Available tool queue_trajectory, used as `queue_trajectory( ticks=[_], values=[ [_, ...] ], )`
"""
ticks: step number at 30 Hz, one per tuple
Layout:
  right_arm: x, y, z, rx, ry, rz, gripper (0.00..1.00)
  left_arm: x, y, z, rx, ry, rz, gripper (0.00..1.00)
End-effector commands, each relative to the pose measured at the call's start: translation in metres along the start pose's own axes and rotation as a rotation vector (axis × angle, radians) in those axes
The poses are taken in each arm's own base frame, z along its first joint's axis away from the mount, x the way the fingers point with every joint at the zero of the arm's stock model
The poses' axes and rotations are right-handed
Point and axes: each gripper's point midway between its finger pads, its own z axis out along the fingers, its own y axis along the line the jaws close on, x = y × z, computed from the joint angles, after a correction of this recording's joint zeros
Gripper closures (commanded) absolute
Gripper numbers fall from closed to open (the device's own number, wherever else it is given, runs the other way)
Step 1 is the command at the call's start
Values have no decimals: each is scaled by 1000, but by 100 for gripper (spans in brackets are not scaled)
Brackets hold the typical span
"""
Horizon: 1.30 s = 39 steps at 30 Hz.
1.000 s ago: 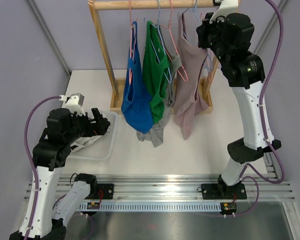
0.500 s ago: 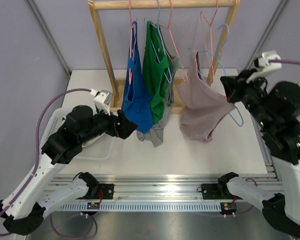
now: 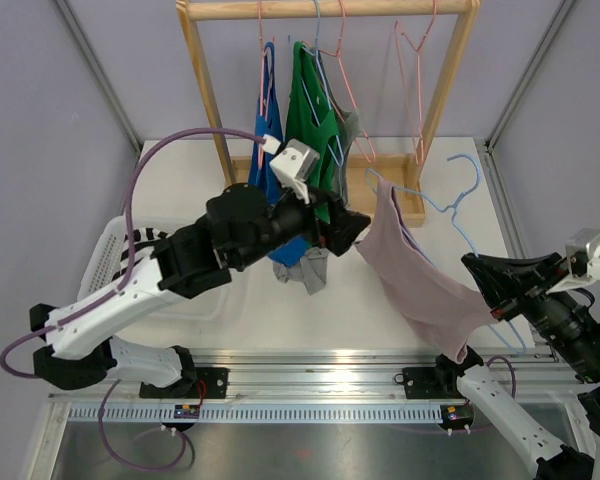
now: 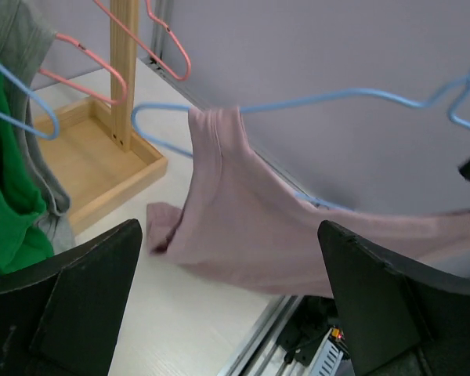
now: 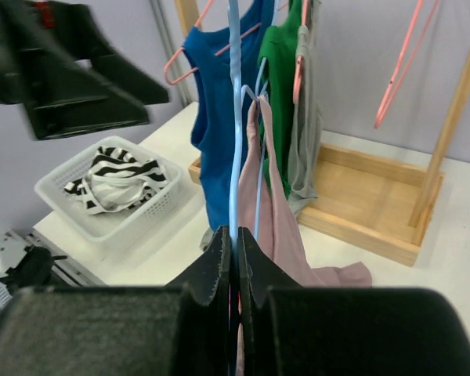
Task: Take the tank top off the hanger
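The counter [image 3: 310, 320] carries a wooden rack [image 3: 205, 90] at 12 o'clock. The mauve tank top [image 3: 420, 290] hangs clear of the rack toward 4 o'clock, draped over a blue hanger [image 5: 233, 157], 1 strap at the hanger's shoulder and its hem sagging at the counter's near edge. The left tool [image 3: 352, 228] gapes wide just at the top's 9 o'clock side. The right tool [image 3: 485, 285] is pinched tight on the hanger's wire.

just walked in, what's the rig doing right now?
The right gripper is shut on a blue hanger carrying the mauve tank top, held off the wooden rack. The left gripper hovers wide open beside the top. The top is not yet off the hanger.
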Motion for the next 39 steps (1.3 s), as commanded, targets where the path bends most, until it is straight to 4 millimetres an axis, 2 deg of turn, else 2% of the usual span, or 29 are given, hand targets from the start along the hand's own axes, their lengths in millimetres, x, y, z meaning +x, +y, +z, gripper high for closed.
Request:
queue_trajectory(
  ticks=[1, 6, 7, 9, 13, 14, 16, 17, 20, 21, 22, 23, 25, 27, 28, 29, 31, 33, 34, 35, 36, 38, 39],
  values=[
    [-17, 23, -20, -107, -82, 6, 100, -28, -2, 30, -80, -99, 23, 1],
    [-17, 28, -25, -127, -68, 26, 100, -5, -7, 56, -71, -48, 43, 2],
    [-15, 30, -25, -139, -56, 27, 100, 0, -7, 60, -68, -37, 51, 5],
    [-14, 34, -26, -159, -46, 34, 100, 4, -5, 62, -75, -28, 57, 10],
    [-16, 40, -27, -194, -52, 44, 100, 10, 1, 69, -103, -19, 81, 13],
    [-17, 41, -27, -196, -56, 41, 100, 14, 2, 72, -111, -10, 88, 25],
    [-16, 38, -25, -183, -52, 42, 100, 16, 6, 73, -130, 3, 100, 42],
    [-16, 37, -24, -176, -51, 38, 100, 18, 8, 73, -138, 9, 101, 62],
    [-12, 27, -19, -123, -32, 36, 100, 19, 15, 69, -174, 13, 102, 81],
    [-9, 26, -17, -123, -23, 35, 100, 17, 17, 65, -182, 5, 104, 95],
    [-7, 26, -15, -126, -14, 35, 100, 17, 23, 64, -214, -1, 103, 100],
    [-5, 25, -13, -122, -9, 33, 100, 19, 28, 61, -236, 12, 111, 100],
    [1, 23, -10, -115, 12, 30, 100, 12, 42, 51, -317, -8, 107, 100],
    [8, 23, -6, -125, 32, 16, 100, 16, 59, 39, -397, -3, 111, 100],
    [15, 23, -3, -136, 58, 17, 100, 7, 76, 26, -487, -41, 82, 100],
    [18, 26, -2, -159, 68, 1, 100, 15, 91, 15, -554, -17, 86, 100],
    [27, 41, -4, -256, 99, -15, 100, 5, 122, -10, -672, -66, 10, 100],
    [29, 51, -8, -331, 100, -43, 100, 17, 147, -28, -751, -36, -13, 100],
    [28, 54, -9, -348, 82, -54, 100, 16, 161, -37, -793, -51, -43, 100],
    [27, 55, -11, -356, 71, -59, 100, 14, 166, -51, -802, -60, -57, 100],
    [22, 57, -10, -367, 44, -67, 100, 22, 172, -55, -805, -40, -64, 100],
    [22, 60, -11, -388, 25, -72, 100, 20, 182, -67, -821, -49, -92, 100],
    [17, 64, -13, -410, -2, -82, 100, 27, 184, -67, -808, -24, -104, 100]
  ],
)
